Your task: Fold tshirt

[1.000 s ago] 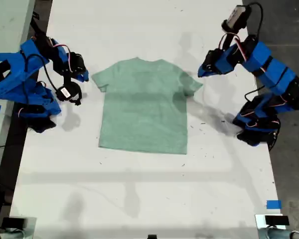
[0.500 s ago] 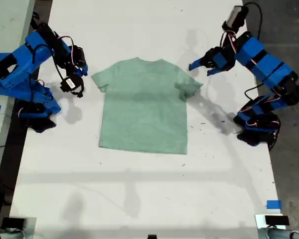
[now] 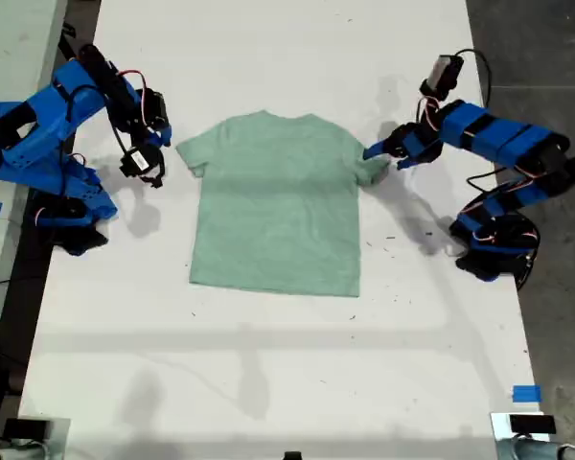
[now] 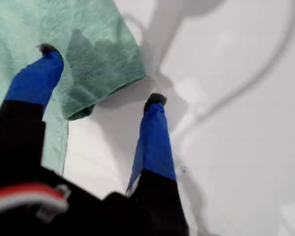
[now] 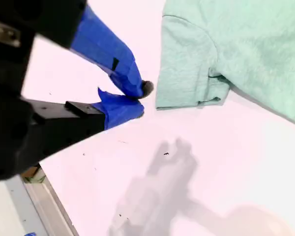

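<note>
My first gripper (image 4: 101,73) is spread wide. One blue-taped finger (image 4: 37,78) stands over the sleeve of the tshirt (image 4: 54,54); the other finger (image 4: 153,140) stands over the bare table (image 4: 236,123), just beside the sleeve hem. The sleeve edge lies between the two black-capped tips. Whether either tip touches the cloth cannot be told. In the exterior view this gripper (image 3: 381,153) sits at the sleeve on the exterior view's right side of the tshirt (image 3: 273,201).

My second gripper (image 5: 140,101) is closed, its two blue fingertips meeting with nothing between them. It sits just beside the hem of the other sleeve of the tshirt (image 5: 221,54), apart from the cloth. In the exterior view this gripper (image 3: 151,165) is near the sleeve on the exterior view's left side of the tshirt.

The tshirt lies flat and spread out on the table (image 3: 268,364), between the two arms, collar toward the far edge of the table in the exterior view. Material: soft, pale mint-green fabric with a fine heathered texture. The body is roughly rectangular, with short sleeves. The sleeve near my second gripper shows a small pucker at the underarm.

The table is smooth, matte white, with scattered small dark specks. The gripper fingers are wrapped in blue tape over black bodies.
</note>
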Action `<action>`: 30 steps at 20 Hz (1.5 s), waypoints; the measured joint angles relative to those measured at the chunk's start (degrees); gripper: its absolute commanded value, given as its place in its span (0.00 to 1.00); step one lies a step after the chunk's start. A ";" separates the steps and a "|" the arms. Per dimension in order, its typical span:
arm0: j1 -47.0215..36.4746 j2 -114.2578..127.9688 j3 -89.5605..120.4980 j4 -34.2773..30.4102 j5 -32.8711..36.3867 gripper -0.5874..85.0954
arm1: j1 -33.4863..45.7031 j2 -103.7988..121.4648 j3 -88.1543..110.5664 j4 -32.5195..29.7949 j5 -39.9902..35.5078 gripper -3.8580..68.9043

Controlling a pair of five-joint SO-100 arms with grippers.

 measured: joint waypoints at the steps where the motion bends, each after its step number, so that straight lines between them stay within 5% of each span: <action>1: 0.00 0.00 0.00 -0.26 0.00 0.01 | 0.35 -1.67 0.00 -1.41 0.00 0.47; 6: 0.09 -0.70 0.00 -0.35 0.00 0.01 | 1.41 -7.91 -1.58 -2.90 -0.26 0.42; 12: 0.18 -0.70 0.00 -0.70 0.00 0.01 | 1.32 -18.19 -13.27 -0.70 2.37 0.06; 24: 0.18 1.49 0.00 -0.70 0.00 0.01 | 1.67 -10.28 -29.53 20.57 -0.35 0.04; 30: 0.18 2.11 0.00 -0.70 0.00 0.01 | -14.24 -18.54 -47.11 14.85 9.84 0.04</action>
